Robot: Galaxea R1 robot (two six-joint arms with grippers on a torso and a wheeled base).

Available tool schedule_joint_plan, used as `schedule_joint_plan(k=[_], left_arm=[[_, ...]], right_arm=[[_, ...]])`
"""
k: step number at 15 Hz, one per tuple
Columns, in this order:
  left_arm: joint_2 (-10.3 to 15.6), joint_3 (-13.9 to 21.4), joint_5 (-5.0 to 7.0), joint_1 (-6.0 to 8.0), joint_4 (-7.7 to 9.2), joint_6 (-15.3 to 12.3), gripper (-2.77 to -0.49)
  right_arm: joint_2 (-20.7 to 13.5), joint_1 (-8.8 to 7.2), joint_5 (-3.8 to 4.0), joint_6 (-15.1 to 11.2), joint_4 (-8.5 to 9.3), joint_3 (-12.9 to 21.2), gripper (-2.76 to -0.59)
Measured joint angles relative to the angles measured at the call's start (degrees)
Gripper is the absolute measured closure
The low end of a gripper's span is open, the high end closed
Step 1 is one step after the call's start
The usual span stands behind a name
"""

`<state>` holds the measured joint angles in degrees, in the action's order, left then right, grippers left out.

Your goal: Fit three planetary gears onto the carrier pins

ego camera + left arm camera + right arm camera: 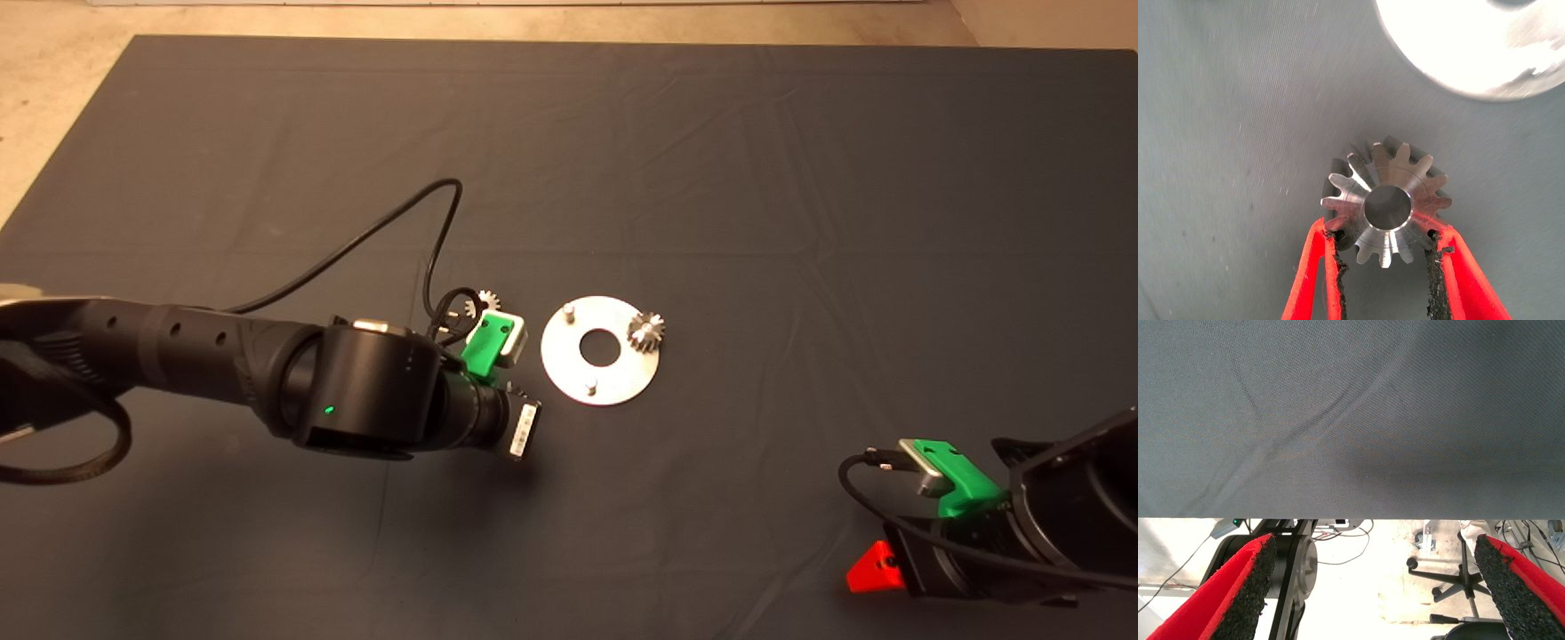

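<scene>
Left gripper (1385, 257): fingers (1315, 267) closed onto a gear (1386, 203), black pads touching the teeth on two opposite sides. Gear is held up above the mat (1238, 133), bore facing up, just beside the disc (1471, 47) rim but apart from it. In head view the left arm enters from the left edge; its green gripper body (491, 342) hangs just left of the disc (601, 378), hiding the gripped gear.

Second gear (488, 300): loose on the mat (800, 178), at the far side of the left gripper, partly behind a black cable (391, 222).

Third gear (646, 330): on the disc, at its right rim, seated on a pin. Two other pins bare & upright: one (569, 310) at upper left of the disc, one (590, 386) at the near edge. Central hole open.

Right gripper (1371, 587): parked at lower right of the mat, fingers (1238, 593) wide apart, nothing between them. Its wrist view shows the mat edge, w/ cables and chair castors (1451, 580) on the floor beyond.
</scene>
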<state>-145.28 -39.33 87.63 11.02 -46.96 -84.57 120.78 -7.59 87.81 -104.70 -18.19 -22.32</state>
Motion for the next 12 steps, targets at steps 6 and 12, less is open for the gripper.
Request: schedule_joint_plan(k=[6, 12], left_arm=[[-4.2, -0.3, -0.02, 2.82, 0.16, 1.0, -0.52], [-7.9, -2.9, 0.11, 3.22, 0.22, 2.6, -0.52]], right_arm=[[0.0, 0.00, 0.01, 0.0, 0.00, 0.0, -2.20], [0.0, 0.00, 0.00, 0.0, 0.00, 0.0, -2.20]])
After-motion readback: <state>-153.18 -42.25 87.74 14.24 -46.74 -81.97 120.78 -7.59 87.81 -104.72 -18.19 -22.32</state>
